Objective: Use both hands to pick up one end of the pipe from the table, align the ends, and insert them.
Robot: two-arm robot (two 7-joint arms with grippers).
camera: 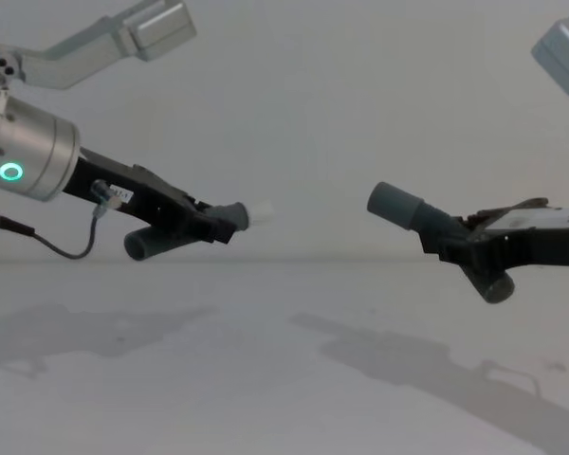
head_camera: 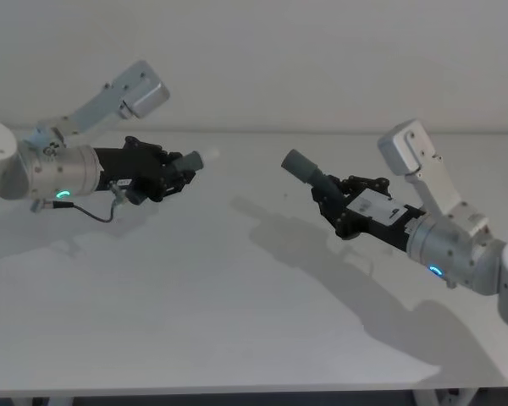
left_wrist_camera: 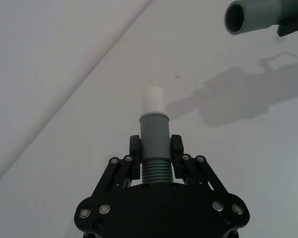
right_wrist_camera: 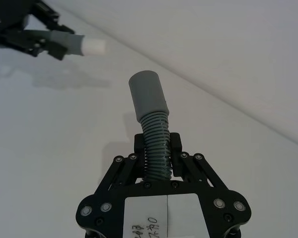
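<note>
The left black plastic two-fingered gripper point(head_camera: 179, 173) is closed narrow on the ribbed neck of a dark-grey curved tube piece with a white tip point(left_wrist_camera: 154, 130), held above the plain matte white table point(head_camera: 237, 321). In the chest view the tip fades into the pale wall point(camera: 313, 114), and the piece's rear end juts out below the gripper. In the left wrist view the gripper body hides that end. A clear gap separates the tip from the open grey collar point(left_wrist_camera: 241, 17) of the second dark-grey tube piece point(head_camera: 305, 167). The right black gripper point(right_wrist_camera: 156, 146) pinches this piece at its ribs, also off the table. The right wrist is cut off at the chest view's right edge.
</note>
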